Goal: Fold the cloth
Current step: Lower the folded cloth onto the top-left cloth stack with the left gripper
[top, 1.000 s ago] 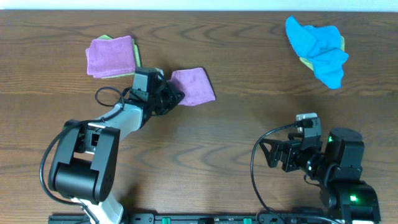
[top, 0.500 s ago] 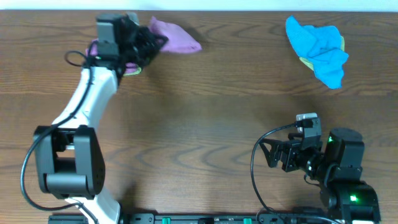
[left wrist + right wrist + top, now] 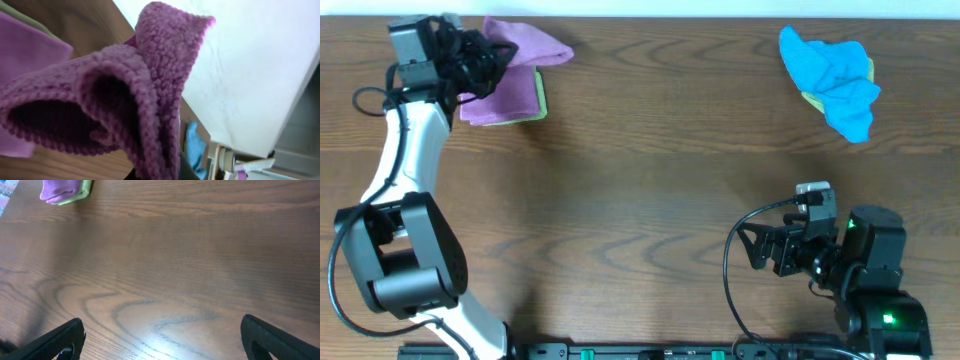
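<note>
My left gripper (image 3: 480, 55) is shut on a folded purple cloth (image 3: 530, 42) and holds it in the air over the stack at the far left. The cloth fills the left wrist view (image 3: 130, 100) and hides the fingers there. The stack is a folded purple cloth (image 3: 500, 95) on a green one (image 3: 541, 95); it also shows in the right wrist view (image 3: 62, 189). My right gripper (image 3: 160, 335) is open and empty over bare table at the front right, also seen from overhead (image 3: 765, 250).
A crumpled blue cloth (image 3: 835, 80) lies on a green cloth (image 3: 812, 100) at the back right. The wooden table (image 3: 650, 190) ends at a white edge along the back.
My left gripper has carried the purple cloth from the table's middle left up and back to the far left, over the stack. The right arm has not moved.
</note>
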Motion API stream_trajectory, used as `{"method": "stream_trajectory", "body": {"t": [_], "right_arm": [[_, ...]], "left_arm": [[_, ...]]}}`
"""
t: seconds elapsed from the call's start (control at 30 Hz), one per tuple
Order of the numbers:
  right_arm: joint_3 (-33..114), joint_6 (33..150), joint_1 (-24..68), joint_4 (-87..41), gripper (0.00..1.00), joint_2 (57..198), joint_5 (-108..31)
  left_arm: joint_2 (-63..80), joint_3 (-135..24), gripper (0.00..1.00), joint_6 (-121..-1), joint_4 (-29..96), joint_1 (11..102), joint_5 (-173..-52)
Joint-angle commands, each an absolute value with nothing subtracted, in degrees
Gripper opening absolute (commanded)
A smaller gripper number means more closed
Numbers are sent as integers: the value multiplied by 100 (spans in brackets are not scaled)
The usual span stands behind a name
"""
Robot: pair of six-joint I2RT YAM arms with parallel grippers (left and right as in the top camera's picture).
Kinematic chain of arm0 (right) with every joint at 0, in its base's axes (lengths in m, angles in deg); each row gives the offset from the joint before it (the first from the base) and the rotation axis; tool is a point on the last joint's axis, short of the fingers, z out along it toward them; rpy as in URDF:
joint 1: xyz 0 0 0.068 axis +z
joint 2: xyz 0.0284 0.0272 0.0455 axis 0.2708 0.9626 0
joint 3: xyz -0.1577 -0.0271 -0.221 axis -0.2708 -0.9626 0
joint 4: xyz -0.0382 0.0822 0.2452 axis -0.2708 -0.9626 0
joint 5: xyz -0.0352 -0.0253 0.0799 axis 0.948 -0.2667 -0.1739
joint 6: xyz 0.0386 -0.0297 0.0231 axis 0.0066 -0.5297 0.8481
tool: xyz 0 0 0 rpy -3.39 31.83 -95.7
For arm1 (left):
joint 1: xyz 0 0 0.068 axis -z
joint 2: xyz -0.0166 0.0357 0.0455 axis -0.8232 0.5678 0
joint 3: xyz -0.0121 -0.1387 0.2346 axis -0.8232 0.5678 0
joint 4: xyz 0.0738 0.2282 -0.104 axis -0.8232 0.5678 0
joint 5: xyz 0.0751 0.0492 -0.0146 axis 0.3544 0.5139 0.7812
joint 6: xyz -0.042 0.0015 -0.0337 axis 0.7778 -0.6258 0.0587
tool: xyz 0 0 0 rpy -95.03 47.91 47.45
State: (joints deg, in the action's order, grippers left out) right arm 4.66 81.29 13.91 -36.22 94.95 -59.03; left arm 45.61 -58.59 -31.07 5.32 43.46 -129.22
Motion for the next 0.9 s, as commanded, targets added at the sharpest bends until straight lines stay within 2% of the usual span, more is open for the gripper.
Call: {"method": "stream_trajectory", "body": {"t": [0.0,0.5,0.87], "right_arm": [[416,8180,1332,-3628,99,9469,-5925],[416,8180,1332,-3628,99,9469,-5925],[416,8180,1332,-3628,99,9469,-5925]], "left_arm": [[4779,-6021,5,-3308,427,4304,-13021],[5850,-6768,5,-3337,374,4219,-13228],[5912,-6773,6,-3752,540,3988,-13051]]}}
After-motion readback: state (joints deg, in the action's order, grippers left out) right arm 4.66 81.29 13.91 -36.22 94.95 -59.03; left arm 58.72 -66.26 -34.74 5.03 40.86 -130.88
